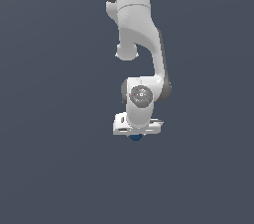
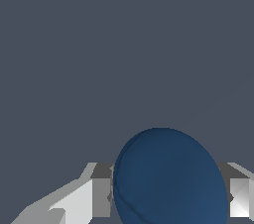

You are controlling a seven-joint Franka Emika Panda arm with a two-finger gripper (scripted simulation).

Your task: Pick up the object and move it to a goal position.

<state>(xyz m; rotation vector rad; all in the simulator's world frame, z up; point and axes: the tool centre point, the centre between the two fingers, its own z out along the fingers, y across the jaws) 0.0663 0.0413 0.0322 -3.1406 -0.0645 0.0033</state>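
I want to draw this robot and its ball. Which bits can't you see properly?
- Exterior view: most of the blue ball is hidden behind the end effector; only a sliver peeks out.
- Wrist view: the ball's lower part is cut off by the picture's edge.
- Wrist view: the fingertips are partly cut off too.
- No goal marker shows in either view.

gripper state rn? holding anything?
Gripper: closed on the dark blue ball, fingers against both its sides in the wrist view; the exterior view shows the ball just under the hand.
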